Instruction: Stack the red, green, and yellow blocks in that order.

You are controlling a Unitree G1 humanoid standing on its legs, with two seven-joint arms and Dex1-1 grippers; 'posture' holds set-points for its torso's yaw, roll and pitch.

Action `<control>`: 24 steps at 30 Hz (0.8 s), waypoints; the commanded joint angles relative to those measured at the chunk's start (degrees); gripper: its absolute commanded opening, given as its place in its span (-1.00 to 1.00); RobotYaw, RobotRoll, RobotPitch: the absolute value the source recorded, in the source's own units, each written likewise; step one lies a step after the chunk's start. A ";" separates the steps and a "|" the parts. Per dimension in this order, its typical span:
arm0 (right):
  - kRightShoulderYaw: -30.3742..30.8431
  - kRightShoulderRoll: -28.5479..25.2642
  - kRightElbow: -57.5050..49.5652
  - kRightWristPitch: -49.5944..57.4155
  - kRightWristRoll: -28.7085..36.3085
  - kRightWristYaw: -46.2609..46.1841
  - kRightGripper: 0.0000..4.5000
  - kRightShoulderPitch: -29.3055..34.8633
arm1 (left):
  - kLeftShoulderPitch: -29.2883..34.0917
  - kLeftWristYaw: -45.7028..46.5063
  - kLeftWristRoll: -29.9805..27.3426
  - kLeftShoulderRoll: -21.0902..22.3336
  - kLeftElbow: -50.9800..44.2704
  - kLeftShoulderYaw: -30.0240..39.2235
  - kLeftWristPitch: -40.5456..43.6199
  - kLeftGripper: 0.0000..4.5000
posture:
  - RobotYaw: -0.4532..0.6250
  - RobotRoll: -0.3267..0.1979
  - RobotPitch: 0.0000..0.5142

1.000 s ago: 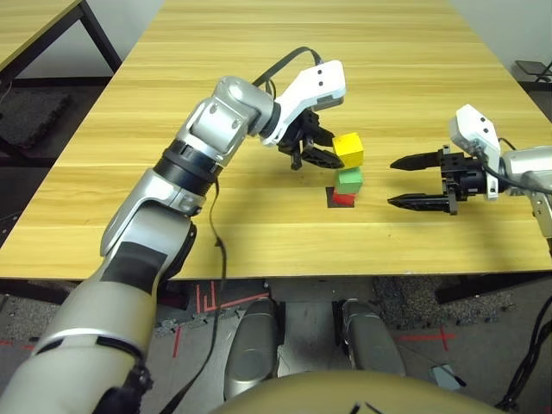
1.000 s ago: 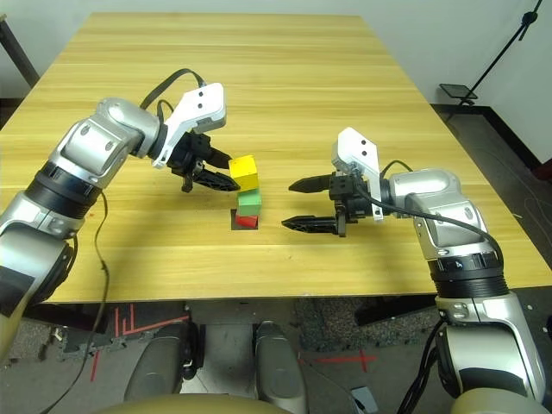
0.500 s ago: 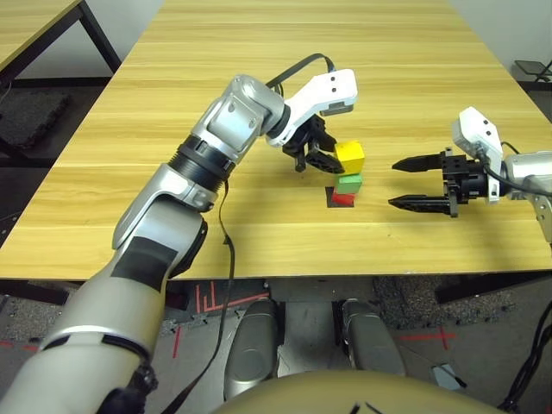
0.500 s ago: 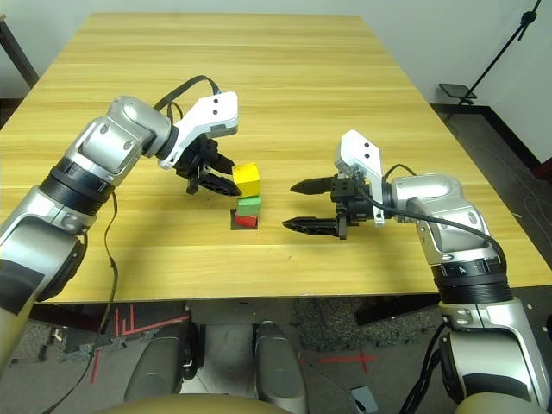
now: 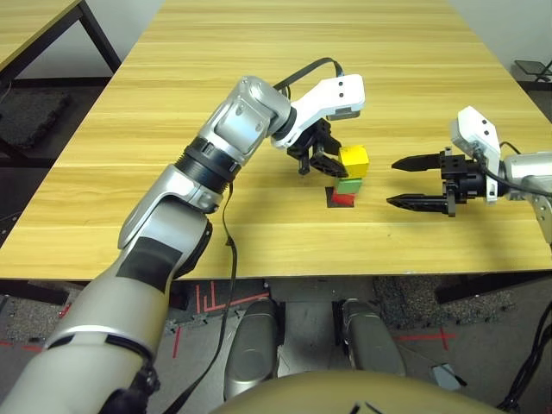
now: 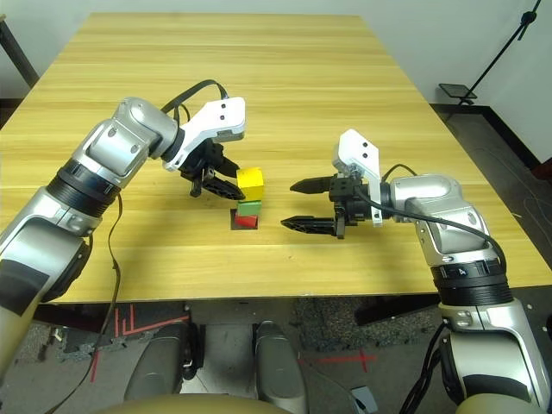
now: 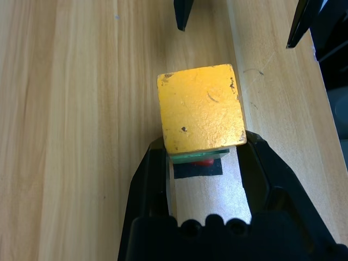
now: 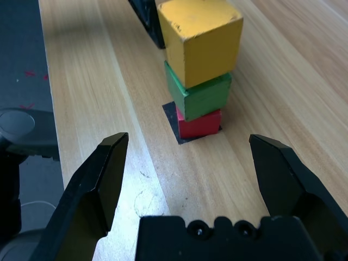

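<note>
In the eye views, the black square patch (image 5: 331, 197) on the desk (image 5: 250, 250) marked where the tower stood. The red block (image 5: 343, 199) sat on the patch, likely as the base the order called for, and the green block (image 5: 348, 185) rested on the red one over the patch. Above both, over the patch, was the yellow block (image 5: 354, 161), held by the left gripper (image 5: 339, 160), which came in from the patch's left, presumably so that the block could be set down from above. The right gripper (image 5: 391, 182) stood wide and empty to the right of the patch, apart from the blocks, probably to leave the tower undisturbed.

In the left wrist view, the left gripper was narrowed on two opposite sides of the yellow block, a grip that should have kept it from slipping and left its underside free for stacking.

In the right wrist view, the yellow block sat slightly off square to the green one over the patch; whether the two touched could not be told. Letting go off-centre could have tipped it.
</note>
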 commanded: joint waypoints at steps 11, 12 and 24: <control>-2.38 -2.14 -0.59 1.49 1.98 -0.29 1.00 0.01 | 2.69 5.66 -4.49 0.47 -9.74 9.07 7.43 0.99 | -0.06 0.00 -0.72; -3.29 -2.89 -0.69 2.35 2.60 -0.29 1.00 0.26 | 3.39 7.08 -6.59 0.82 -12.81 12.38 10.89 0.99 | -0.05 -0.01 -0.72; -19.97 2.54 22.57 -10.37 -1.18 -24.90 1.00 -2.28 | 28.38 40.29 -11.49 0.95 -33.79 50.34 15.21 0.99 | -0.01 -0.14 -0.67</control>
